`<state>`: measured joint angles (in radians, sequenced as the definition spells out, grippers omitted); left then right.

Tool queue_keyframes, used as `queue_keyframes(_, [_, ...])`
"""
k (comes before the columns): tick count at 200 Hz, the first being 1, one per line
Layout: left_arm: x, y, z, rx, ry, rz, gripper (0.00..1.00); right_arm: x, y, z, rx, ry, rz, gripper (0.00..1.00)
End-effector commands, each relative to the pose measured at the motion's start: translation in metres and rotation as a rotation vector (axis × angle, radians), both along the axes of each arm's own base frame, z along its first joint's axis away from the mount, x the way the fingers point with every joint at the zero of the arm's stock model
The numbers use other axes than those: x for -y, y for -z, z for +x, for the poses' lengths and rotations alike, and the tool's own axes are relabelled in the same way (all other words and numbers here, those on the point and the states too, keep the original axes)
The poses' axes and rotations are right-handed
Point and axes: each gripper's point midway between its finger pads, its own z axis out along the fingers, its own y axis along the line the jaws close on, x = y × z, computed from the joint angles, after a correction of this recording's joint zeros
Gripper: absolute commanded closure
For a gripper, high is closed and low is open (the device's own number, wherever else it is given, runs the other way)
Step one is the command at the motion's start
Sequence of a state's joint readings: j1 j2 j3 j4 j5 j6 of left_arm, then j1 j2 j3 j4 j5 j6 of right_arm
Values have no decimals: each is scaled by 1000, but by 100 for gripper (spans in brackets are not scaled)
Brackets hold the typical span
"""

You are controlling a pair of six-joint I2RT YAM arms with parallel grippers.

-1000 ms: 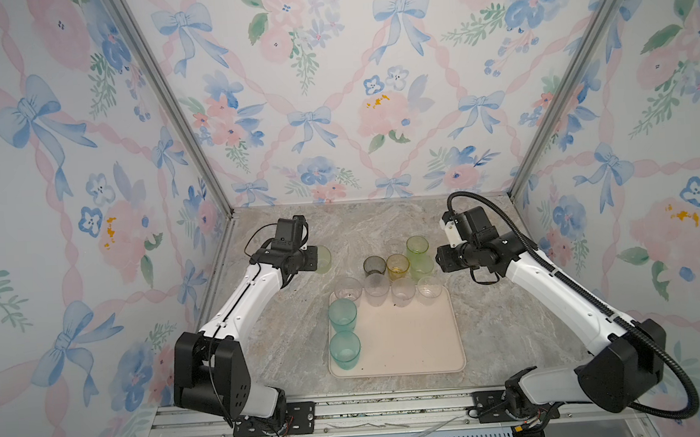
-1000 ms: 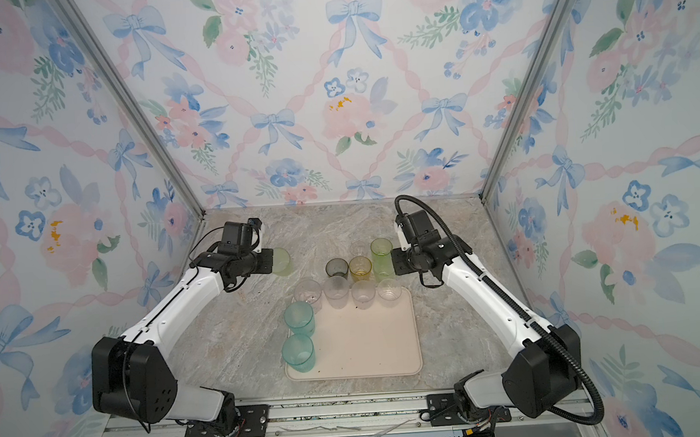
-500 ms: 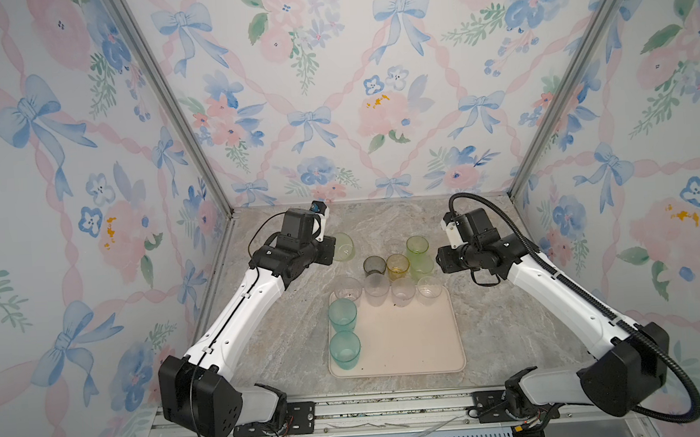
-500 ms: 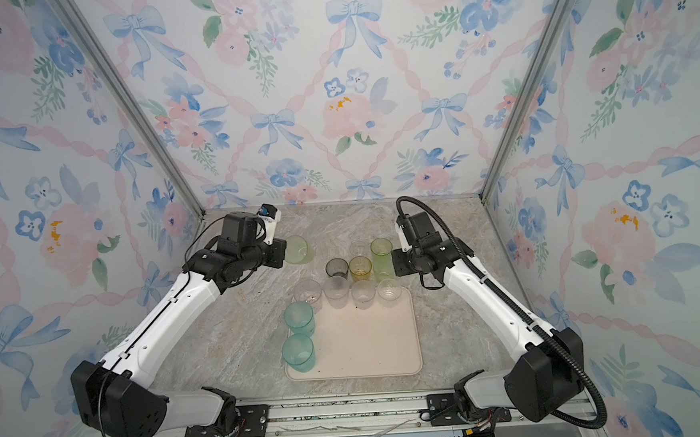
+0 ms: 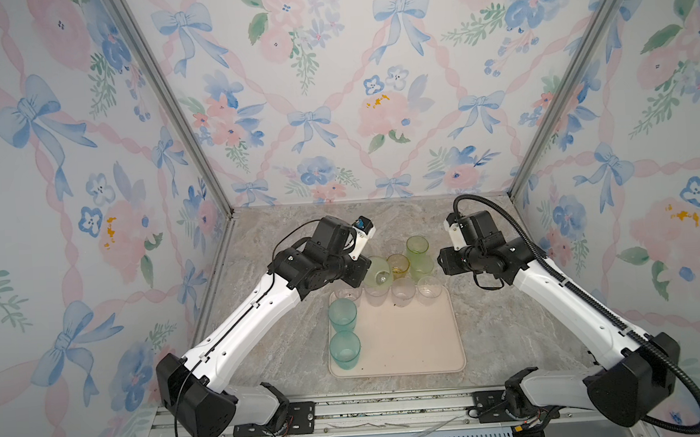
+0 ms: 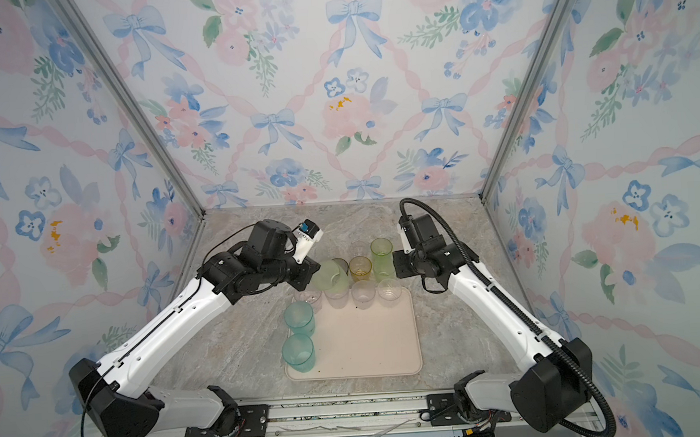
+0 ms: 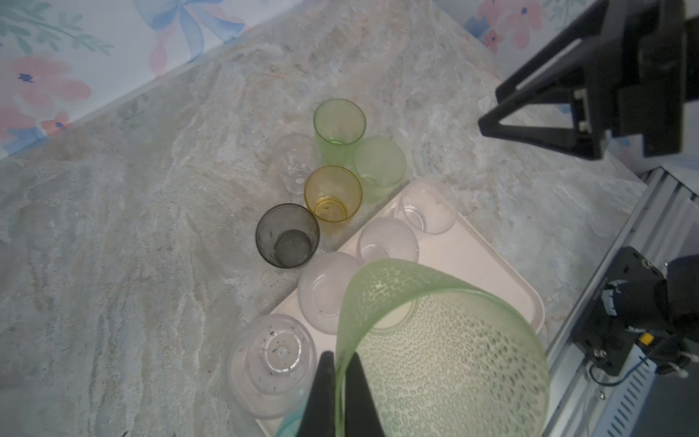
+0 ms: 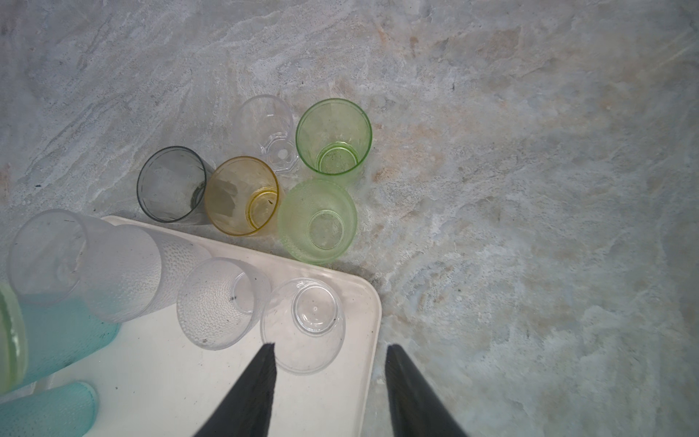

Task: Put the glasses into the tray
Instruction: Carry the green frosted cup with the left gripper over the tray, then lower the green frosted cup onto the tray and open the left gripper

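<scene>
My left gripper (image 7: 339,357) is shut on the rim of a dimpled yellow-green glass (image 7: 442,348), which hangs tilted over the far left part of the cream tray (image 5: 406,341) in both top views (image 6: 330,277). Two teal glasses (image 5: 343,313) and a row of frosted clear glasses (image 5: 403,293) stand in the tray. Behind it on the counter stand a smoky grey glass (image 7: 287,236), an amber one (image 7: 333,193), two yellow-green ones (image 7: 339,126) and a clear one (image 7: 295,159). My right gripper (image 8: 331,346) hovers open and empty over the tray's far right corner.
The marble counter (image 5: 492,331) is walled on three sides by floral panels. A metal rail (image 5: 351,411) with both arm bases runs along the front edge. Bare counter lies to the left and right of the tray.
My left arm has carried the yellow-green glass from the counter's left side rightward to the tray's far left part. The right arm has barely moved.
</scene>
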<state>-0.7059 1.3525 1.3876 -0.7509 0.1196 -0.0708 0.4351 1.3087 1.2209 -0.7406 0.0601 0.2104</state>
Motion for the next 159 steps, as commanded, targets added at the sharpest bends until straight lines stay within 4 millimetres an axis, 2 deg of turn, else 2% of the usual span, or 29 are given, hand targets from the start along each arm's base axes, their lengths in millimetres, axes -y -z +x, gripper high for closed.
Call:
queue_keyframes(1, [10,11,-22,-43,76,87,100,-2,2,-6,-4,2,2,50])
queue_keyframes(32, [20,35,-37,-96,118,161,100,-3,3,-9,-7,-2,0,50])
queue_keyframes(91, [20,84,-37,-188,113,266,100,1,4,-14,-8,-2,-12,49])
queue_keyframes(159, [12,115,-38,-243,80,337,100,1,6,-14,-12,-12,-21,49])
